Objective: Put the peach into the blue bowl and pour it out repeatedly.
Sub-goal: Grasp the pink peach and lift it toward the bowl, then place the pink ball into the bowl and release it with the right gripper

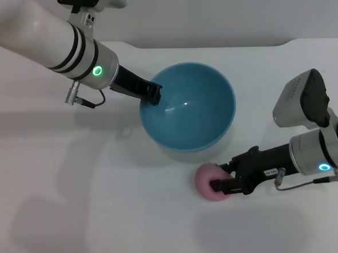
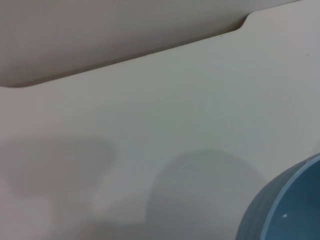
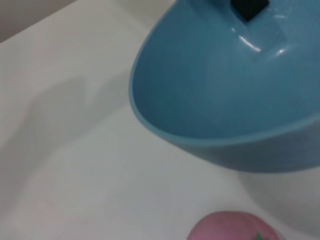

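The blue bowl (image 1: 189, 107) is tipped up on the white table, its empty inside facing the head camera. My left gripper (image 1: 154, 95) is shut on the bowl's left rim, and the right wrist view shows its dark fingertip (image 3: 248, 8) inside that rim. The pink peach (image 1: 208, 182) lies on the table just in front of the bowl, and its green leaf mark shows on the peach (image 3: 231, 228) in the right wrist view. My right gripper (image 1: 220, 177) reaches in from the right and is closing on the peach's right side. The left wrist view catches only an edge of the bowl (image 2: 286, 206).
The white table (image 1: 75, 195) stretches wide to the left and front. Its back edge (image 1: 210, 46) runs behind the bowl, with a notch at the back right.
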{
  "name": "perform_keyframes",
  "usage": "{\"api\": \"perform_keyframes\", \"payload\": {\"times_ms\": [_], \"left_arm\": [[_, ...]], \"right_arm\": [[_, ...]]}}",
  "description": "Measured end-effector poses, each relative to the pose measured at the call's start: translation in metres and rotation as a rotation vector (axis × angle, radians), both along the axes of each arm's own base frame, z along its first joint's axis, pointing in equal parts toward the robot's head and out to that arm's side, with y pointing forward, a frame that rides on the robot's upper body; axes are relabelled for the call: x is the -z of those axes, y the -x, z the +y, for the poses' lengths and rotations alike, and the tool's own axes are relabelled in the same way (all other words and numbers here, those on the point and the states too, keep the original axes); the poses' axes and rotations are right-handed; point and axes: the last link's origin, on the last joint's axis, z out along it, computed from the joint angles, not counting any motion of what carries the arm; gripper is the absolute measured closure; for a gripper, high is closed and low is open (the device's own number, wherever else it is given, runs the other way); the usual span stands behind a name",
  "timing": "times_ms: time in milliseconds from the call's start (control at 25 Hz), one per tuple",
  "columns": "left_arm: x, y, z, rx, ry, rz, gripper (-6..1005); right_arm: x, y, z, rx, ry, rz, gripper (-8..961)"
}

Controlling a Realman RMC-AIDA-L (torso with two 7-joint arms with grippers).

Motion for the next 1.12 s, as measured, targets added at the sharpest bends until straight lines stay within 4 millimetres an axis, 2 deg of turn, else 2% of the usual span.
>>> {"api": "perform_keyframes", "payload": {"times_ms": [40,280,480,600,800,960,1040,1120], "left_arm": [[0.0,0.0,0.0,0.0,0.0,0.0,999],[0.0,0.0,0.0,0.001,0.0,0.001,1000],[-0.001,0.0,0.001,0.001,-0.002,0.003,1000],[-0.002,0.001,0.001,0.003,-0.001,0.006,1000],[-0.002,0.001,-0.001,0.007,0.012,0.011,1000],[-0.001,0.001,-0.003,0.007,0.031,0.022,999],[0.0,0.001,-0.005,0.01,0.042,0.033,999],[0.004,-0.001,-0.006,0.021,0.057,0.049,999]], "right_arm": [[0.0,-0.001,-0.001,0.001,0.003,-0.001,355],[-0.006,-0.006,-0.003,0.017,-0.008,0.019,551],[-0.016,-0.007,-0.005,0.081,-0.029,0.105,704],[-0.029,-0.012,-0.006,0.137,-0.055,0.174,717],[-0.073,-0.04,-0.013,0.255,-0.157,0.278,737],[-0.118,-0.066,-0.027,0.307,-0.303,0.367,767],[-0.141,-0.073,-0.035,0.289,-0.371,0.421,800],[-0.158,-0.07,-0.041,0.242,-0.398,0.473,819]]}}
